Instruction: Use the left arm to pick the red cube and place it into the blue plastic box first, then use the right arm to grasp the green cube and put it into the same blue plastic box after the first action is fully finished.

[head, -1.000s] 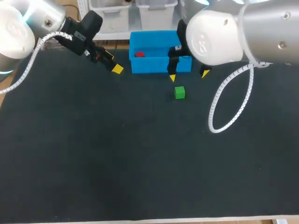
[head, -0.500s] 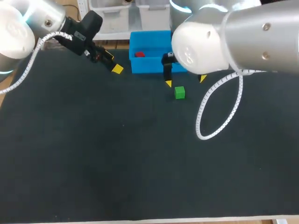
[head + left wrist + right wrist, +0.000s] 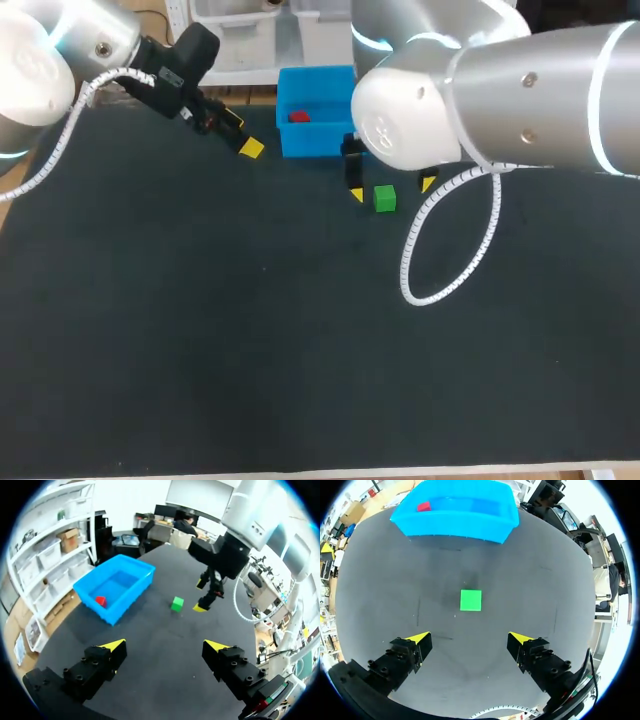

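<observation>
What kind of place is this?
Probably a robot practice bench. Two robot arms hang over a black table, the left gripper and the right gripper both open. On the table sit a green cube and a blue box holding a red cube.

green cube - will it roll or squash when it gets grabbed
The green cube has flat faces and rests flat on the table, so it likely slides rather than rolls. Its edges look crisp, so probably rigid. It's small beside the blue box, so probably light; off-centre jaws might twist it.
</observation>
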Robot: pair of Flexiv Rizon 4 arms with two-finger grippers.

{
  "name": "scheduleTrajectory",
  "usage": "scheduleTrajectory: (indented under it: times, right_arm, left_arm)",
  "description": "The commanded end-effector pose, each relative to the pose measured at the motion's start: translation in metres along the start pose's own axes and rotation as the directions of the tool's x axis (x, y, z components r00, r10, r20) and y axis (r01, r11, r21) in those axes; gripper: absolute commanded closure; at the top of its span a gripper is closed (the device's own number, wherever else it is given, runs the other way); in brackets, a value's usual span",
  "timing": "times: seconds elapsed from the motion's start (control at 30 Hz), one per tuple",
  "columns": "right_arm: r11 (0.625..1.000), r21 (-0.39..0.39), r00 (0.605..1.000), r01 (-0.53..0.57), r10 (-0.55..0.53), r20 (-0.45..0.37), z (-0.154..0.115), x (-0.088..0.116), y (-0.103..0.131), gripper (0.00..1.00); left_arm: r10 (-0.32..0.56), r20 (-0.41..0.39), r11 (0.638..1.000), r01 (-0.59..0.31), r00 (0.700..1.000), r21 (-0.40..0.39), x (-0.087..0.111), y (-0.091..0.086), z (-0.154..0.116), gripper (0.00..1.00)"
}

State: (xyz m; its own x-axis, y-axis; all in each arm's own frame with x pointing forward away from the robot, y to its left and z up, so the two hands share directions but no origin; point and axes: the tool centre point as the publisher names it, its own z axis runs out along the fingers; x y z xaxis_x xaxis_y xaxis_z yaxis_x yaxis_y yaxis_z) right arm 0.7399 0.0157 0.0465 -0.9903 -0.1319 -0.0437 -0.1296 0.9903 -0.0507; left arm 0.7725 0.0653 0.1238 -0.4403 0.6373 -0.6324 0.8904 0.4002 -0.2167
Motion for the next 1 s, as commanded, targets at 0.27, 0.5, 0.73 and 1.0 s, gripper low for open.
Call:
scheduleTrajectory:
  times: [0.27,0.5,0.73,1.0]
  right_arm:
    - [1.0,0.001,0.997,0.008,-0.008,-0.081,0.027,-0.03,-0.003,0.0]
    - [1.0,0.004,0.995,0.02,-0.02,-0.1,0.037,-0.036,0.001,0.0]
    - [1.0,0.0,0.994,0.021,-0.021,-0.104,0.041,-0.04,0.004,0.0]
    - [1.0,-0.009,0.995,0.008,-0.009,-0.1,0.047,-0.034,0.007,0.0]
  left_arm:
    - [0.004,0.004,1.0,-0.004,1.0,0.002,0.001,0.001,0.0,0.0]
    - [0.004,0.004,1.0,-0.004,1.0,0.002,0.001,0.001,0.0,0.0]
    - [0.004,0.004,1.0,-0.004,1.0,0.002,0.001,0.001,0.0,0.0]
    - [0.004,0.004,1.0,-0.004,1.0,0.002,0.001,0.001,0.0,0.0]
